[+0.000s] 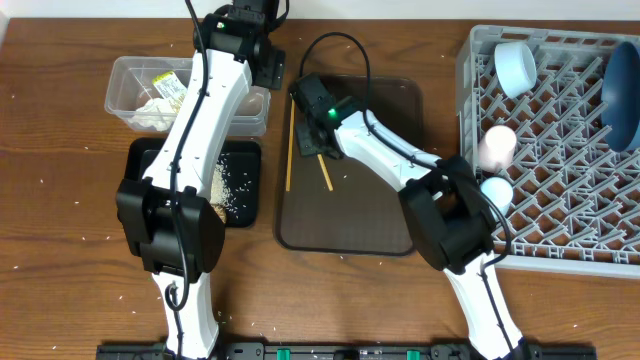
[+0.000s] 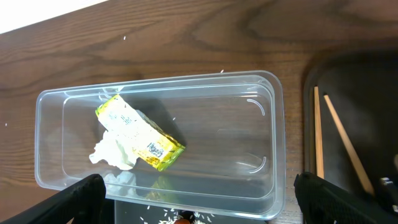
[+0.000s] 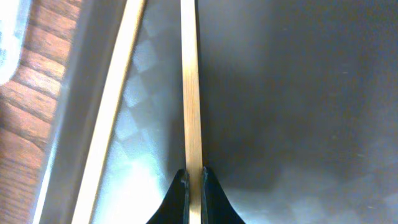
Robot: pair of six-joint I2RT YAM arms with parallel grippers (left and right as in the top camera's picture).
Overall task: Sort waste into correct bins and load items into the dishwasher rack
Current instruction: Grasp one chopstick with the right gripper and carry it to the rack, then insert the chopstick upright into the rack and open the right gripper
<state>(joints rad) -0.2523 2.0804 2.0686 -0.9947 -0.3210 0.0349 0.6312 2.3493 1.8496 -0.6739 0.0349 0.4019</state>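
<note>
My right gripper [image 3: 194,177] is shut on one wooden chopstick [image 3: 191,87] low over the dark brown serving tray [image 1: 385,215]; in the overhead view this chopstick [image 1: 324,172] slants on the tray. The second chopstick [image 1: 289,145] lies along the tray's left edge, and it shows in the right wrist view [image 3: 112,106]. My left gripper [image 2: 199,199] is open and empty above the clear tub [image 2: 267,155], which holds the yellow-green wrapper [image 2: 140,132] and white tissue [image 2: 112,151]. The black tray [image 1: 250,160] holds white rice [image 1: 232,185]. The grey rack [image 1: 560,150] holds the blue dish [image 1: 622,95], light-blue bowl [image 1: 516,66], pink cup [image 1: 496,146] and light-blue cup [image 1: 496,190].
Rice grains are scattered on the wooden table [image 1: 60,220] around the bins. Cables [image 1: 340,45] loop over the back of the serving tray. The rack stands at the far right edge of the table.
</note>
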